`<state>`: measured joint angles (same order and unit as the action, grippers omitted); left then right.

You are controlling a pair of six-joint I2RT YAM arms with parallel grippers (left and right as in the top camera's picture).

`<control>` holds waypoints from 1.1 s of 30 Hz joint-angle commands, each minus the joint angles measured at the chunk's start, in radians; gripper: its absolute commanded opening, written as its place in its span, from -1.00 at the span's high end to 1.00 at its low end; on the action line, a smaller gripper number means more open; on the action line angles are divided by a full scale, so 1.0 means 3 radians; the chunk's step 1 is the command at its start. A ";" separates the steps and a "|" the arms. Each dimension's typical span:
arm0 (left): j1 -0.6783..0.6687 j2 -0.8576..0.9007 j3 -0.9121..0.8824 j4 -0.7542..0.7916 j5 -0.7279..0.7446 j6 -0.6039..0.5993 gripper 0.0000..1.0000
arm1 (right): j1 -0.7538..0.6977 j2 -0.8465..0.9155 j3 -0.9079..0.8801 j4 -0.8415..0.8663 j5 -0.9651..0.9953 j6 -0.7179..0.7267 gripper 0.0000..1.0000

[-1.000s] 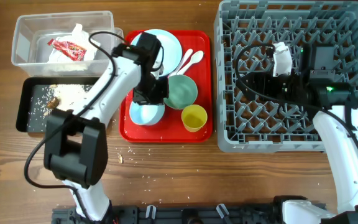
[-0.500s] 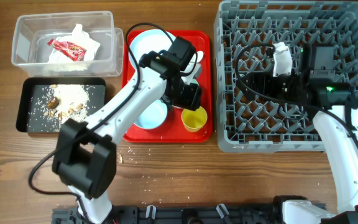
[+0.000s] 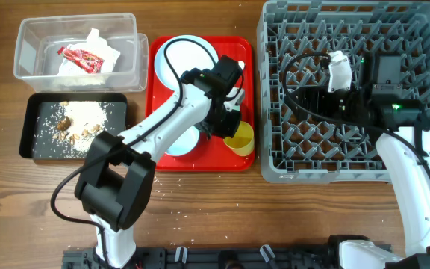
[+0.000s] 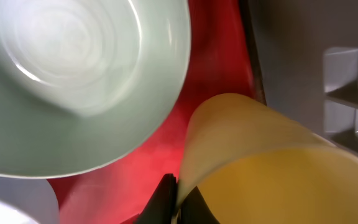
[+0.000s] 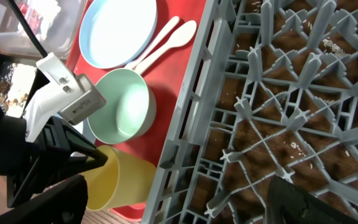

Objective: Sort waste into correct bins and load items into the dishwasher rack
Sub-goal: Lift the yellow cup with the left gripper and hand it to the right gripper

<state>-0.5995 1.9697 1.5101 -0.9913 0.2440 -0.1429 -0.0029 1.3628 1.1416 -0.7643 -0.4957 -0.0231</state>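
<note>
My left gripper (image 3: pixel 228 128) (image 4: pixel 176 199) is shut on the rim of the small yellow cup (image 3: pixel 240 139) (image 4: pixel 278 162), which leans on the red tray (image 3: pixel 200 161). The right wrist view shows the cup (image 5: pixel 120 180) tilted beside the rack wall. A pale green bowl (image 4: pixel 73 74) (image 5: pixel 120 109) sits next to it, mostly under my arm from overhead. A pale blue bowl (image 3: pixel 181 142), the plate (image 3: pixel 189 56) and the two white spoons lie on the tray. My right gripper (image 3: pixel 295 99) (image 5: pixel 179 205) is open and empty over the grey rack (image 3: pixel 349 168).
The clear tub (image 3: pixel 28 37) at the back left holds the red wrapper (image 3: pixel 84 58) and white paper. The black tray (image 3: pixel 36 142) in front of it holds beige scraps (image 3: pixel 73 128). Crumbs lie on the wood near the tray's front edge.
My left gripper has swung right across the red tray, from the bowls to the yellow cup, and shut on its rim. The cup now leans. The right arm has not moved.
</note>
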 commanded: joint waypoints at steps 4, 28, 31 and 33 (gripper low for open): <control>0.0432 -0.0333 0.0067 -0.0080 0.1136 -0.0098 0.92 | 0.0018 -0.0036 0.0058 0.0061 -0.0300 0.0028 -0.87; 0.1251 -0.0694 0.0072 0.0504 0.4236 -0.0099 0.92 | 0.0473 0.0136 0.0051 0.1775 -0.2959 0.0464 -0.67; 0.1247 -0.0694 0.0072 0.0502 0.4236 -0.0099 0.92 | 0.0511 0.0136 0.0051 0.1886 -0.2937 0.0540 -0.59; 0.1247 -0.0694 0.0072 0.0504 0.4234 -0.0099 0.92 | 0.0511 0.0136 0.0051 0.1958 -0.2937 0.0552 -0.55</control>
<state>-0.2279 1.7706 1.5204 -0.8436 1.4929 -0.1703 0.1413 1.3914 1.1416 -0.2001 -1.3746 0.1318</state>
